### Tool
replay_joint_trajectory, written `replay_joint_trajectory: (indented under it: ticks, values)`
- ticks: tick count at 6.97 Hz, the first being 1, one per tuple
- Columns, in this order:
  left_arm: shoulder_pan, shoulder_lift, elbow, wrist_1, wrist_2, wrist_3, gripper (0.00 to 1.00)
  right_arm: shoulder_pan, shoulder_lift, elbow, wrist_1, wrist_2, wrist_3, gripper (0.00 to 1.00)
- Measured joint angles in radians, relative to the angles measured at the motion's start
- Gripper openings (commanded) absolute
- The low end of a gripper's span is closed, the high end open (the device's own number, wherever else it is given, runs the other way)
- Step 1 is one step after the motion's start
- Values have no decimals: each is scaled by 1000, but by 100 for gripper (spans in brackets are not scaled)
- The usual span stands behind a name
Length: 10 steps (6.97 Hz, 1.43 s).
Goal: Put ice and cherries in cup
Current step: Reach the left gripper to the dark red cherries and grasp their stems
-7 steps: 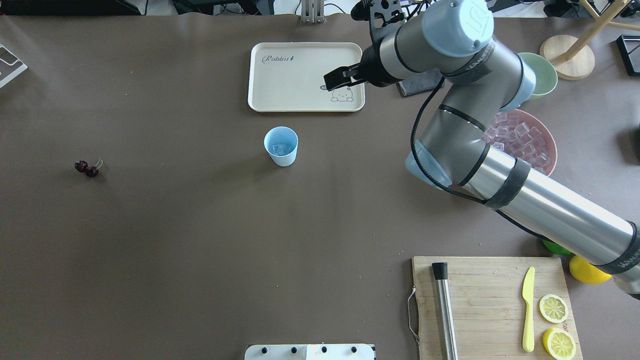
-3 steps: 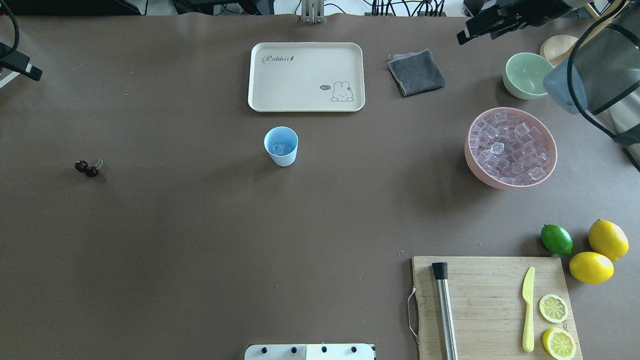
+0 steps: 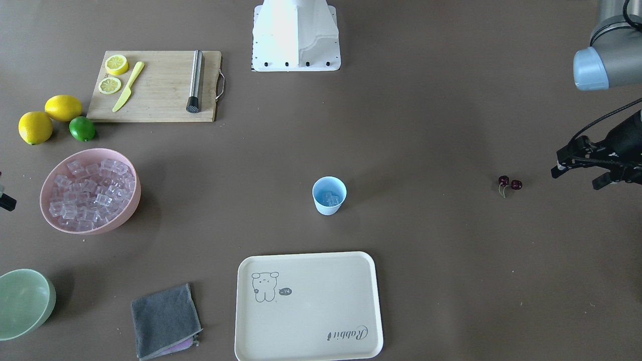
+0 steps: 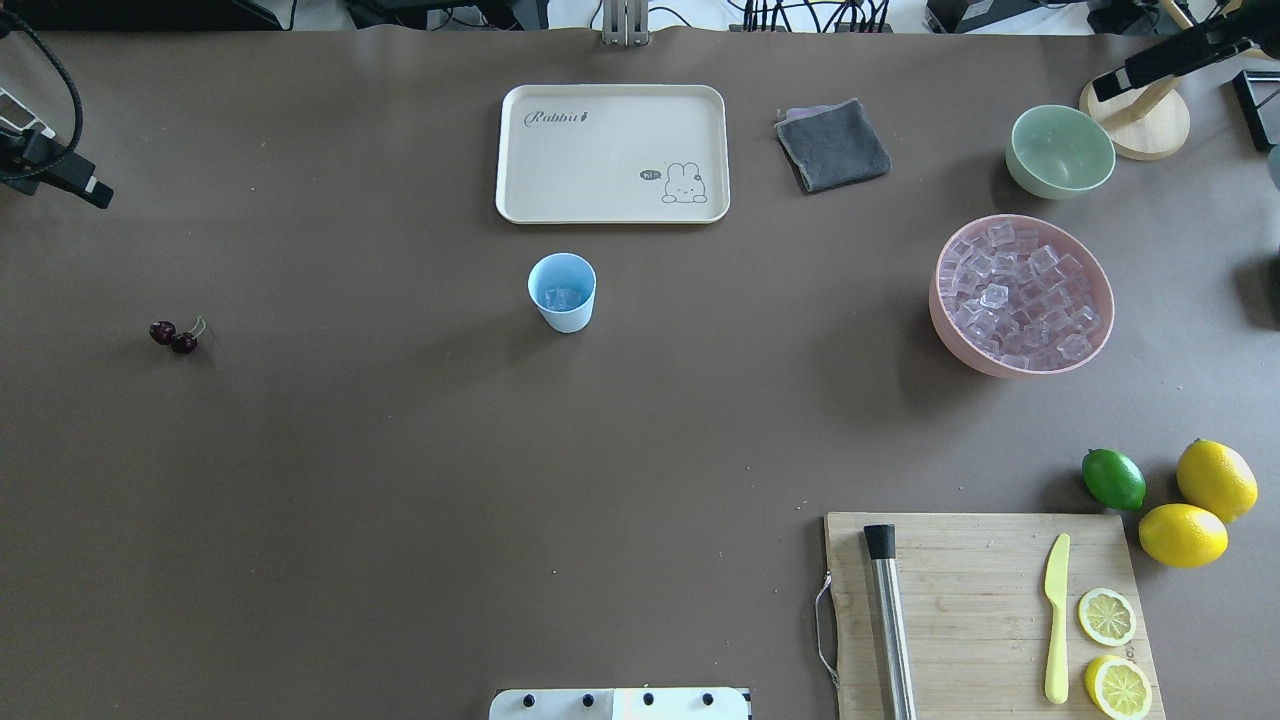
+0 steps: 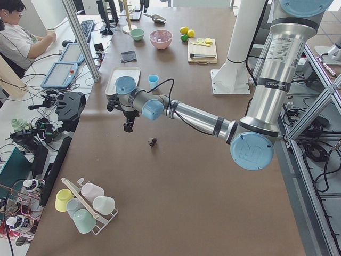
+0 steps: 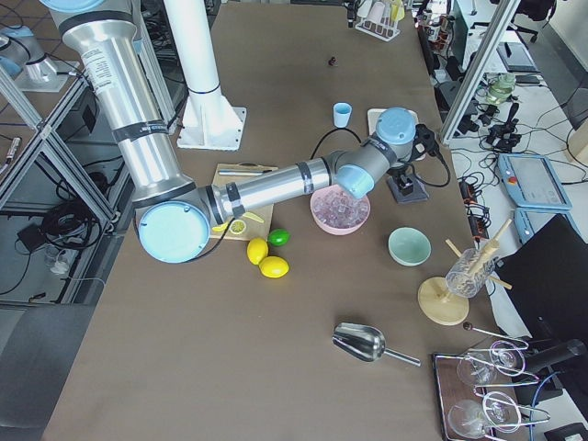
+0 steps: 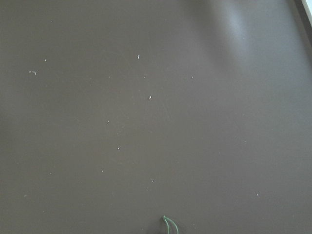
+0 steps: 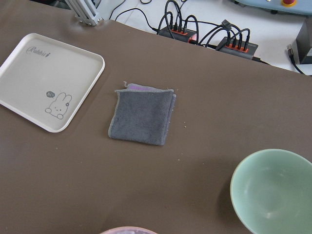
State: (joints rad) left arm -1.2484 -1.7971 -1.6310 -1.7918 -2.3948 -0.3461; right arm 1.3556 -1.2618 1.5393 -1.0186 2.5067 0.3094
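Observation:
The light blue cup (image 4: 562, 290) (image 3: 329, 195) stands mid-table with a few clear ice cubes (image 4: 561, 297) inside. More ice (image 4: 1020, 295) fills the pink bowl (image 4: 1098, 270) (image 3: 128, 210) on the right. The cherries (image 4: 174, 336) (image 3: 509, 184) lie alone on the table far to the left. My left gripper (image 3: 577, 179) (image 4: 75, 180) hovers beyond them near the table's left end, jaws apart, nothing held. Only the green stem (image 7: 169, 224) shows in the left wrist view. My right gripper (image 4: 1110, 85) is at the far right corner past the green bowl; its jaws stand wide open.
A cream tray (image 4: 612, 152) lies behind the cup, with a grey cloth (image 4: 832, 145) and pale green bowl (image 4: 1060, 150) to its right. The cutting board (image 4: 980, 610) holds a knife, a metal rod and lemon slices. A lime and lemons (image 4: 1180, 500) sit beside it.
My right arm swung from over the tray out to the far right corner, uncovering the bowls and cloth. My left gripper came in at the left edge. Cup and cherries have not moved.

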Motion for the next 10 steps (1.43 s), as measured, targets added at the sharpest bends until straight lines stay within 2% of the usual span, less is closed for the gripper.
replay_joint_trajectory:
  ticks: [1, 2, 3, 4, 7, 10]
  values:
    - [10, 22, 27, -27, 0, 0, 74, 19, -38, -6, 0, 4, -66, 100]
    - [24, 48, 57, -83, 1, -1, 74, 34, -62, -6, 3, 3, -94, 100]
    - [48, 70, 94, -160, 2, -4, 66, 52, -91, 3, 7, 2, -112, 100]
    - [73, 79, 126, -222, 10, -4, 63, 63, -116, 12, 9, 1, -131, 100]
    - [161, 81, 155, -301, 105, -1, 65, 70, -154, 22, 12, -2, -153, 100]
    - [220, 84, 166, -321, 130, 0, 66, 71, -159, 23, 12, -12, -154, 100]
